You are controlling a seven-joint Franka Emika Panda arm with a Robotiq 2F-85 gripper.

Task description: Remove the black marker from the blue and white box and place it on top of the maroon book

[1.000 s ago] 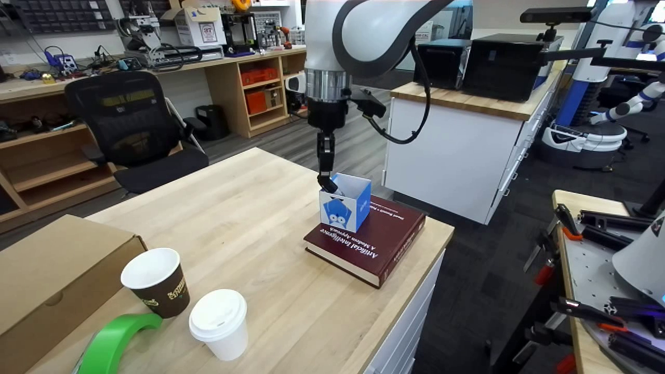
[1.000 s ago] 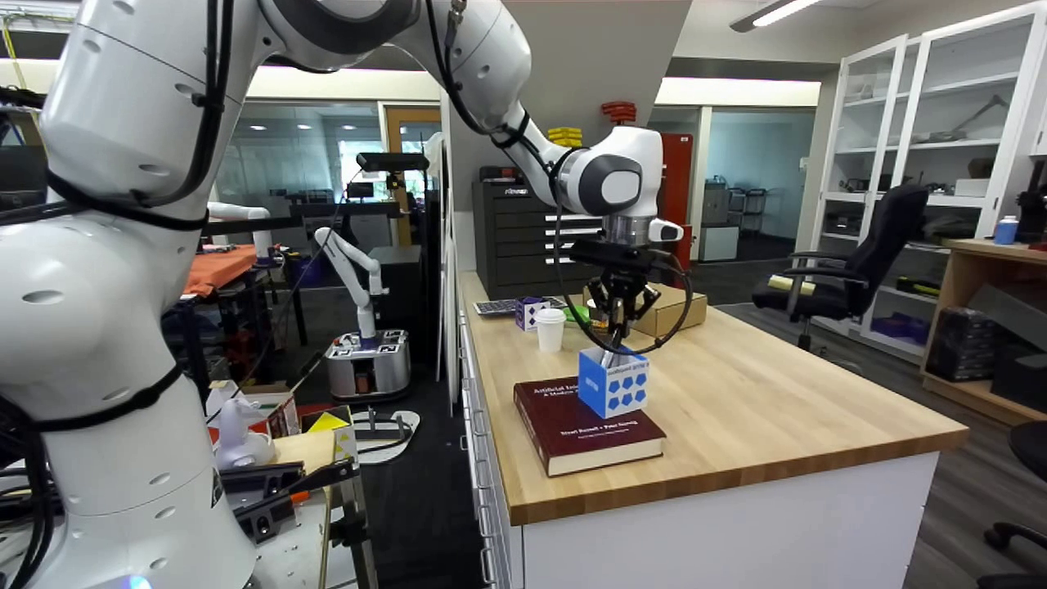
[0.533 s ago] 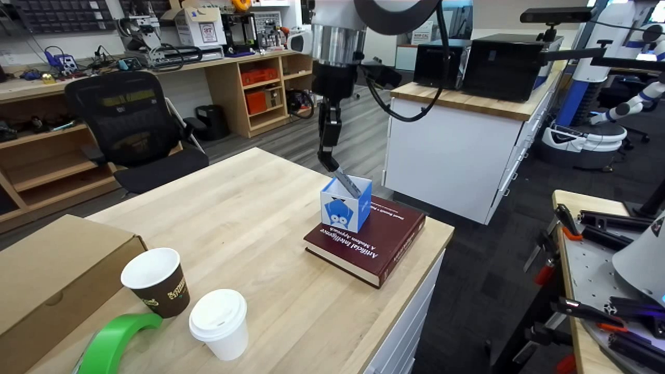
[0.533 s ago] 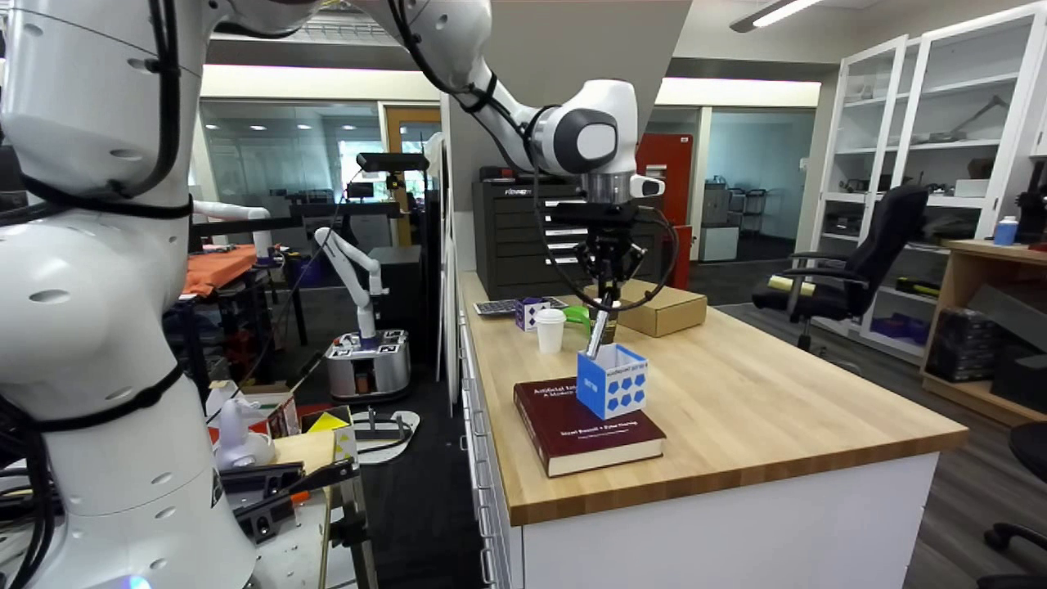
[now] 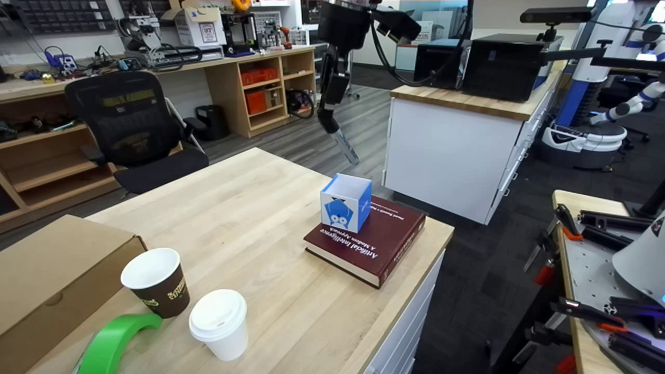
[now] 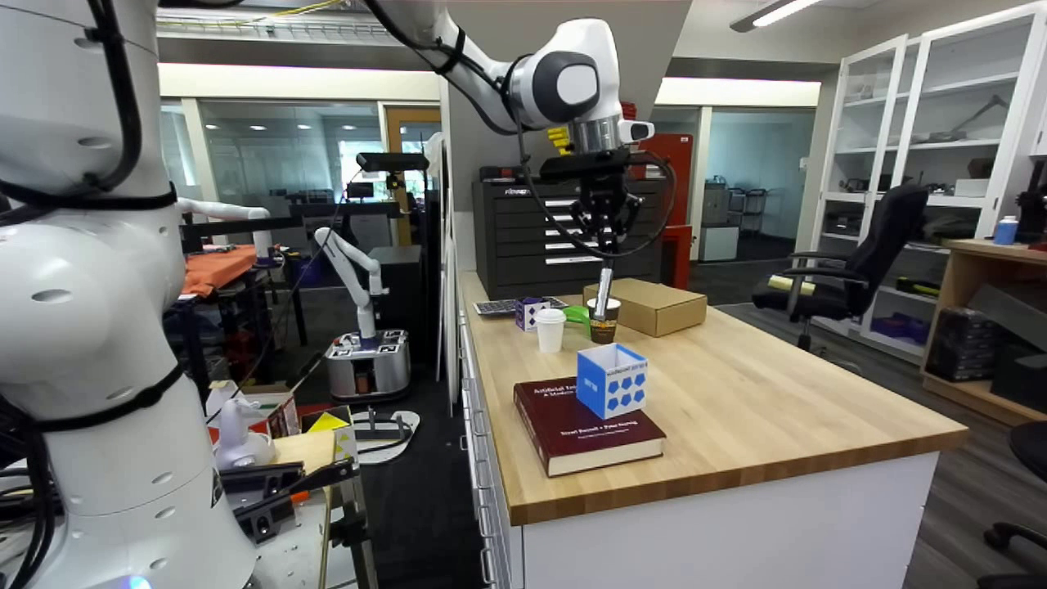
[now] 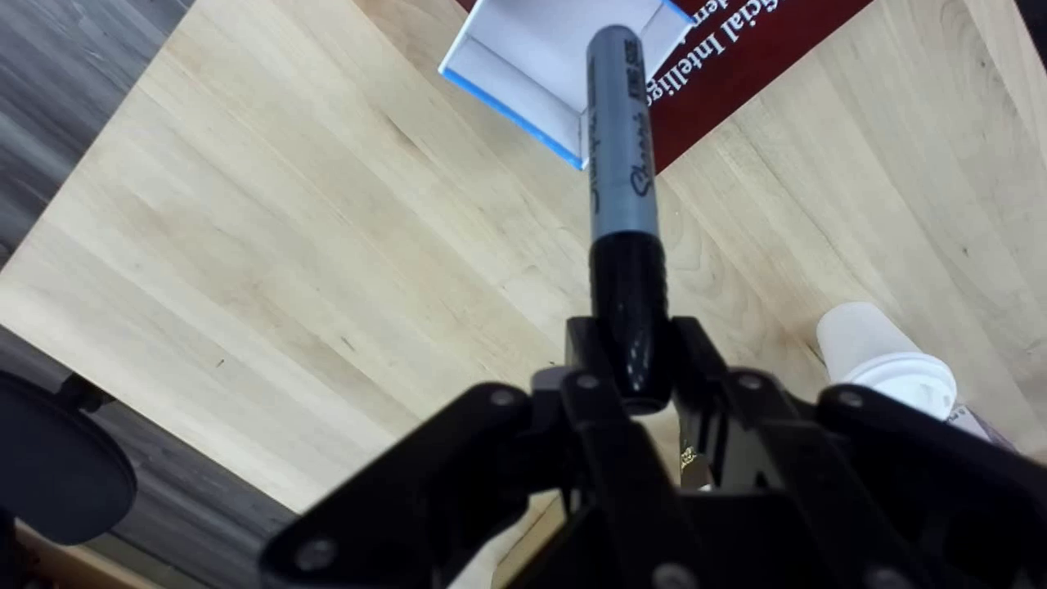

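Observation:
The black marker, with a grey labelled barrel and black cap, hangs tilted in the air in both exterior views (image 5: pixel 346 147) (image 6: pixel 604 296) and points away from me in the wrist view (image 7: pixel 623 139). My gripper (image 5: pixel 329 122) is shut on its black cap, seen closely in the wrist view (image 7: pixel 630 352). The blue and white box (image 5: pixel 340 210) stands upright and open-topped on the maroon book (image 5: pixel 387 246), below the marker's free end. The box (image 6: pixel 612 384) and book (image 6: pixel 572 425) also show in an exterior view. The marker is fully clear of the box.
A white lidded cup (image 5: pixel 221 324), a brown paper cup (image 5: pixel 163 291), a green curved object (image 5: pixel 117 337) and a brown cardboard box (image 5: pixel 62 270) stand on the same wooden table (image 5: pixel 280 259). The book lies near the table's edge and corner.
My gripper has risen and drawn the marker up out of the box; a second ago the marker was mostly inside it. The box and book have stayed in place.

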